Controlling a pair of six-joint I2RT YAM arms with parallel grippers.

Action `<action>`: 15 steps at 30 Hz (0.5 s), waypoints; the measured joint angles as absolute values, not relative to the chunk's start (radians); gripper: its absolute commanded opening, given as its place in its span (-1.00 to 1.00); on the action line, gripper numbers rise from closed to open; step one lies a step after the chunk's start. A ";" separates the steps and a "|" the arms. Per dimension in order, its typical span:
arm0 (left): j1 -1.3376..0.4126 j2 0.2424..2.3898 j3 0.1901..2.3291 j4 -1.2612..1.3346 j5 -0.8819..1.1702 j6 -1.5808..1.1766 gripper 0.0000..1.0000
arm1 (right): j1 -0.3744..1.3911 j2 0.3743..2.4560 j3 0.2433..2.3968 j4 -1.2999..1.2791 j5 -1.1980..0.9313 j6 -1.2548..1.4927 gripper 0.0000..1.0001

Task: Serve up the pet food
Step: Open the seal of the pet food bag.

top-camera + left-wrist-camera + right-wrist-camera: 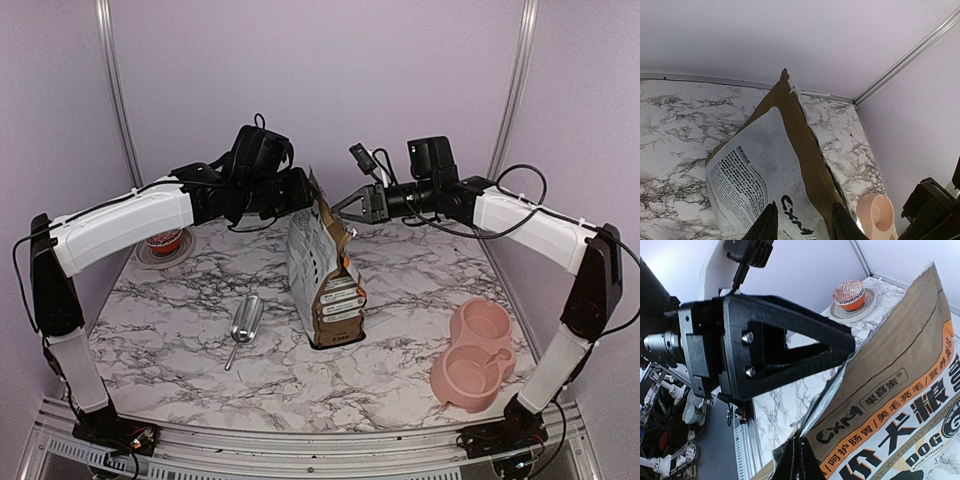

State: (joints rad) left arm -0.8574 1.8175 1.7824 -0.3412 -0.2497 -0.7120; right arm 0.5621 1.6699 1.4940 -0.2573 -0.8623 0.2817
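A laboratory robot test booth is indicated by plain lilac wall panels [300, 70] framed by aluminium posts [116, 90] at the upper left and right, a marble-patterned tabletop [180, 290] in the centre, and white-and-black robot arms [120, 222] bolted along the lower edge.

can't see inside the bag [322, 265] from any angle; left wrist view cuts its lower part off, same for the left fingers [768, 225] and that pink bowl [876, 214] at the bottom edge
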 measured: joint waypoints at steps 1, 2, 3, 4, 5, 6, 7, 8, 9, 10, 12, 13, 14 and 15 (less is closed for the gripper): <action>-0.858 1.818 1.782 -0.341 -0.252 -0.712 -0.24 | 0.562 1.674 1.507 -0.273 -0.862 0.276 -0.66; -0.858 1.818 1.782 -0.341 -0.255 -0.711 -0.24 | 0.562 1.683 1.532 -0.302 -0.859 0.262 -0.49; -0.858 1.818 1.781 -0.341 -0.257 -0.710 -0.24 | 0.562 1.689 1.554 -0.324 -0.854 0.253 -0.33; -0.858 1.818 1.778 -0.340 -0.263 -0.709 -0.24 | 0.562 1.696 1.576 -0.347 -0.846 0.247 -0.21; -0.858 1.817 1.773 -0.338 -0.266 -0.707 -0.24 | 0.562 1.705 1.606 -0.377 -0.836 0.233 -0.13; -0.858 1.813 1.759 -0.332 -0.271 -0.705 -0.23 | 0.562 1.717 1.647 -0.410 -0.824 0.218 -0.09; -0.858 1.808 1.742 -0.329 -0.274 -0.702 -0.23 | 0.562 1.730 1.687 -0.435 -0.817 0.208 -0.06; -0.858 1.802 1.722 -0.323 -0.279 -0.701 -0.23 | 0.562 1.747 1.734 -0.462 -0.806 0.200 -0.04; -0.857 1.792 1.692 -0.315 -0.282 -0.698 -0.22 | 0.562 1.760 1.772 -0.479 -0.800 0.194 -0.02; -0.857 1.784 1.669 -0.311 -0.284 -0.696 -0.22 | 0.562 1.771 1.805 -0.492 -0.794 0.189 -0.02; -0.857 1.768 1.623 -0.303 -0.287 -0.691 -0.22 | 0.563 1.794 1.865 -0.523 -0.776 0.184 -0.01; -0.857 1.761 1.602 -0.296 -0.288 -0.689 -0.22 | 0.564 1.806 1.892 -0.539 -0.766 0.183 -0.01; -0.857 1.756 1.590 -0.294 -0.289 -0.687 -0.22 | 0.564 1.818 1.914 -0.552 -0.750 0.182 -0.01; -0.857 1.747 1.572 -0.285 -0.289 -0.684 -0.22 | 0.566 1.834 1.942 -0.573 -0.733 0.180 -0.01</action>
State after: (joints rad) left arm -0.8574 1.7470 1.5719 -0.2852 -0.2890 -0.6842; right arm 0.5659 1.8336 1.9419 -0.5728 -0.7326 0.1802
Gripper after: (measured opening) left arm 0.388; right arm 0.493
